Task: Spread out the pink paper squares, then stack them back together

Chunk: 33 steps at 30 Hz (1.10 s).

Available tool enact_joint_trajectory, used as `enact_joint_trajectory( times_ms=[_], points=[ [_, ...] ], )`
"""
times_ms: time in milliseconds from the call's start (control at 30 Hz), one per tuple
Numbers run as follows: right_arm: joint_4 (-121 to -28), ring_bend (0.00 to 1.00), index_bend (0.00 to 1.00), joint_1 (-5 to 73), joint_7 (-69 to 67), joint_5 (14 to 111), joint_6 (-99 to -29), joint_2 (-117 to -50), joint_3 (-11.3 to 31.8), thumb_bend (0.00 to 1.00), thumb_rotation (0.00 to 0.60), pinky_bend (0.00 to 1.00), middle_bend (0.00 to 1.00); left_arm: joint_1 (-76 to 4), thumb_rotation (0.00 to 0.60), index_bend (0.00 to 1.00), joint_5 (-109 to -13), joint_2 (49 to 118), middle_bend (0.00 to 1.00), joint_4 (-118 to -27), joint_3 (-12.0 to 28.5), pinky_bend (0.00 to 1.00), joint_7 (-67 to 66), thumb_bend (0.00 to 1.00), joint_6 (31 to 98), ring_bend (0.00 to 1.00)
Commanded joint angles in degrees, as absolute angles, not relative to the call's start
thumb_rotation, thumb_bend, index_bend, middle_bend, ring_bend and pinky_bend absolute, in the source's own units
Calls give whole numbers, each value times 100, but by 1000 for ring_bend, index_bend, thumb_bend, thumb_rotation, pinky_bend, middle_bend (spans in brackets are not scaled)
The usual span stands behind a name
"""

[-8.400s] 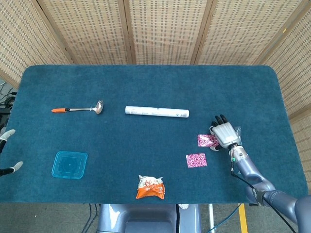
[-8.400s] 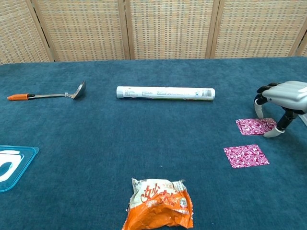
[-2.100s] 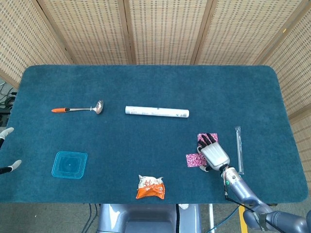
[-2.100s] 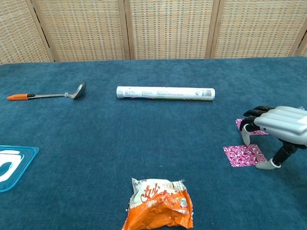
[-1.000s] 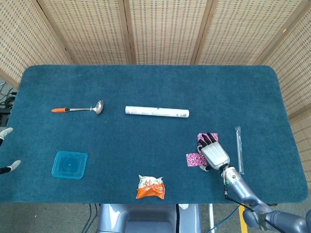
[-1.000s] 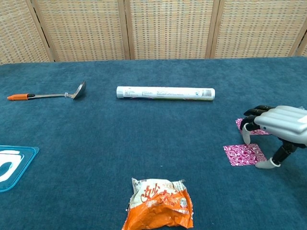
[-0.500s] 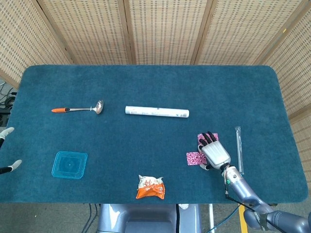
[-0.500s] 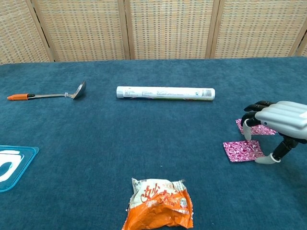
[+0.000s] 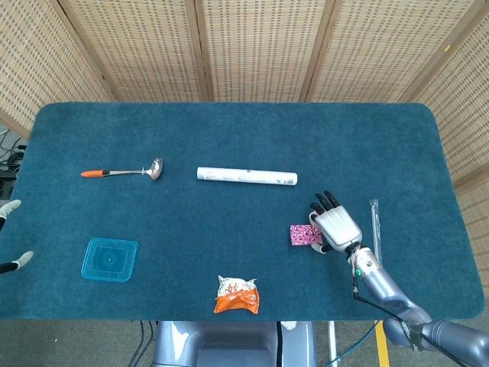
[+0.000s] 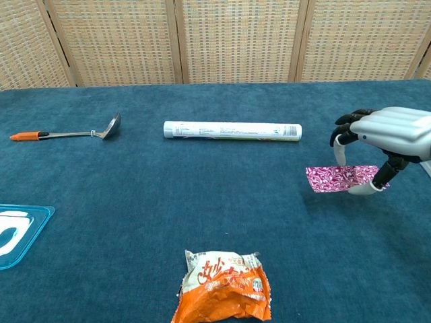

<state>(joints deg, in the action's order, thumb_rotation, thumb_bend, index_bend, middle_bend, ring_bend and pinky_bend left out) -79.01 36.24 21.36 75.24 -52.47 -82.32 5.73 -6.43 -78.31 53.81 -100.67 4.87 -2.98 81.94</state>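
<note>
Where flat before, pink square (image 10: 335,179) now lifted by right hand (image 10: 384,134).

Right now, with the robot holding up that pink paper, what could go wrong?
The right hand pinches the pink square only at one edge, lifted off the table, so it might slip out or bend. In the chest view the lifted square and the hand cover the spot where a second square would lie, so I cannot see it, and lining up the stack could go crooked.

Head view: high, looking steeply down, whole tabletop (image 9: 229,138) framed. Chest view: low, near front edge, facing screen wall. Shared: tabletop middle, white tube (image 9: 246,177) (image 10: 232,130), ladle (image 9: 122,171) (image 10: 66,133).
</note>
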Motion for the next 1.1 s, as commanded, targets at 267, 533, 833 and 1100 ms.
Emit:
enact_joint_trajectory(
  times_ms=[267, 533, 833, 1100],
  points=[
    [-7340, 0, 429, 3847, 1804, 7591, -4945, -8237, 573, 337, 600, 0, 229, -604, 595, 148, -7803, 5376, 0, -10075, 476, 0, -316, 112, 8227, 0],
    [-6721, 0, 430, 3914, 1371, 7790, -4851, -8388, 465, 316, 600, 0, 229, -580, 595, 148, -7782, 5382, 0, -10103, 468, 0, -369, 111, 8247, 0],
    [-6313, 0, 430, 3964, 1059, 7925, -4786, -8483, 394, 260, 600, 0, 218, -559, 595, 148, -7773, 5381, 0, -10154, 470, 0, -427, 111, 8286, 0],
    [-5918, 0, 415, 4003, 766, 7962, -4717, -8576, 386, 245, 600, 0, 203, -528, 596, 148, -7755, 5378, 0, -10210, 465, 0, -487, 111, 8325, 0]
  ],
)
